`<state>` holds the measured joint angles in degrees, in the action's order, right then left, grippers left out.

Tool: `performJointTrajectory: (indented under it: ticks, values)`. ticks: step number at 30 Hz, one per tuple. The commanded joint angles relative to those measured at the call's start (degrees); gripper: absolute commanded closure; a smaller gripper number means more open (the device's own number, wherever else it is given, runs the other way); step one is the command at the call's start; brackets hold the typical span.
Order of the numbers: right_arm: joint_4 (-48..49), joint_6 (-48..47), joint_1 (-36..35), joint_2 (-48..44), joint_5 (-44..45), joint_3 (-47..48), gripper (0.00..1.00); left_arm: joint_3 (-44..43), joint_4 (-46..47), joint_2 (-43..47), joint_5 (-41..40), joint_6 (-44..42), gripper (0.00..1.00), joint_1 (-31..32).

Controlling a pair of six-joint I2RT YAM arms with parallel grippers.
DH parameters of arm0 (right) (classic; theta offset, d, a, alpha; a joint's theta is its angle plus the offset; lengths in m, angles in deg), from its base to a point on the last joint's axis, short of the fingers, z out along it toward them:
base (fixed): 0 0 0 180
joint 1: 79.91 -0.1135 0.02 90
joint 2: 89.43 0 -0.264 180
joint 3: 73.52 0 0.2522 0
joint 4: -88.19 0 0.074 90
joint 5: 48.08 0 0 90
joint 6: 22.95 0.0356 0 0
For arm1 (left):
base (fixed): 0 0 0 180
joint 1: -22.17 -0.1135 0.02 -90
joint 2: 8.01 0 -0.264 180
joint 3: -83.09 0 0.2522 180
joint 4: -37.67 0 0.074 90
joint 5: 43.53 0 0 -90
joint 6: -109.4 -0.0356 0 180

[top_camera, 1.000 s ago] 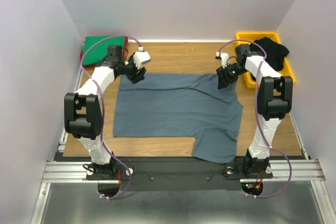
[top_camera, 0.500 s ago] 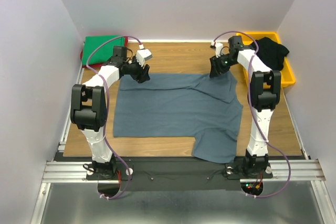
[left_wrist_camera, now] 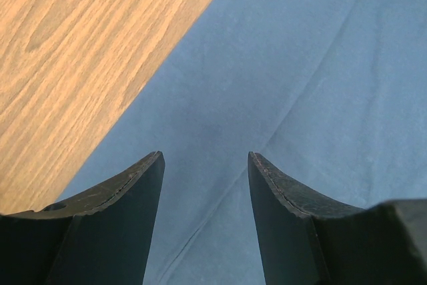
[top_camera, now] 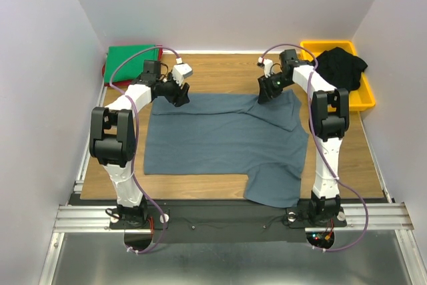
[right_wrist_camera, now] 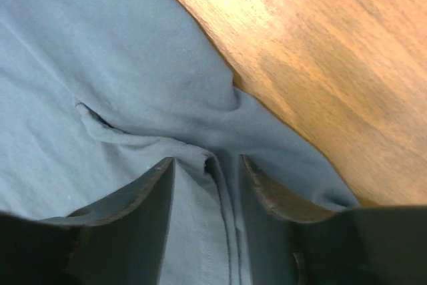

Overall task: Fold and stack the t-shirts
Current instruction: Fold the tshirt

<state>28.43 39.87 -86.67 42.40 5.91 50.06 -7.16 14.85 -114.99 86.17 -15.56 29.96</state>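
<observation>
A slate blue-grey t-shirt [top_camera: 220, 139] lies spread flat on the wooden table, one sleeve hanging over the near edge. My left gripper [top_camera: 179, 95] is open just above its far left corner; in the left wrist view [left_wrist_camera: 205, 157] a seam of the shirt [left_wrist_camera: 287, 65] runs between the jaws. My right gripper [top_camera: 265, 93] is closing at the shirt's far edge, right of centre. In the right wrist view [right_wrist_camera: 207, 161] its jaws straddle a raised fold of the shirt [right_wrist_camera: 100, 65]. A green shirt [top_camera: 131, 58] lies folded at the back left on a red one [top_camera: 107, 73]. A black shirt [top_camera: 343, 65] lies in the bin.
A yellow plastic bin [top_camera: 363, 98] stands at the back right corner. White walls close in the table on three sides. Bare wood [top_camera: 220, 71] shows beyond the shirt's far edge and on both sides of it.
My right gripper has moved left and back along the shirt's far edge, from the right sleeve to the fold. My left arm has swung in slightly; its gripper stays at the far left corner.
</observation>
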Motion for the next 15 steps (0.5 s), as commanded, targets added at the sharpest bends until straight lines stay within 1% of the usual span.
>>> performJointTrajectory:
  ticks: [1,2,3,6,7,10,15]
  values:
    - [1.00,0.20,-0.18,-1.22,-3.36,-0.22,0.62,-0.15,0.71,0.37,0.11,-0.63,0.36,-0.41]
    - [0.91,0.20,-0.18,-1.83,-3.63,-0.57,0.67,-0.24,0.54,0.19,0.11,-0.64,0.36,-0.50]
    - [0.82,0.02,-0.27,-2.62,-3.80,-1.44,0.76,-0.41,0.45,0.19,0.02,-0.98,0.36,-0.58]
    - [0.56,-0.59,-0.27,-6.31,-5.21,-4.69,0.90,-0.59,-0.08,0.10,-0.06,-1.34,0.36,-0.76]
    - [0.38,-0.86,-0.44,-7.37,-5.56,-5.49,0.99,-0.68,-0.08,0.10,-0.06,-1.43,0.36,-0.93]
    - [-1.63,-2.17,-0.97,-11.93,-7.14,-8.56,0.99,-0.68,-0.26,0.37,0.02,-1.43,0.36,-1.11]
    - [-3.04,-3.14,-2.55,-16.95,-8.64,-13.92,1.00,0.11,0.01,1.07,0.20,-1.34,0.37,-1.20]
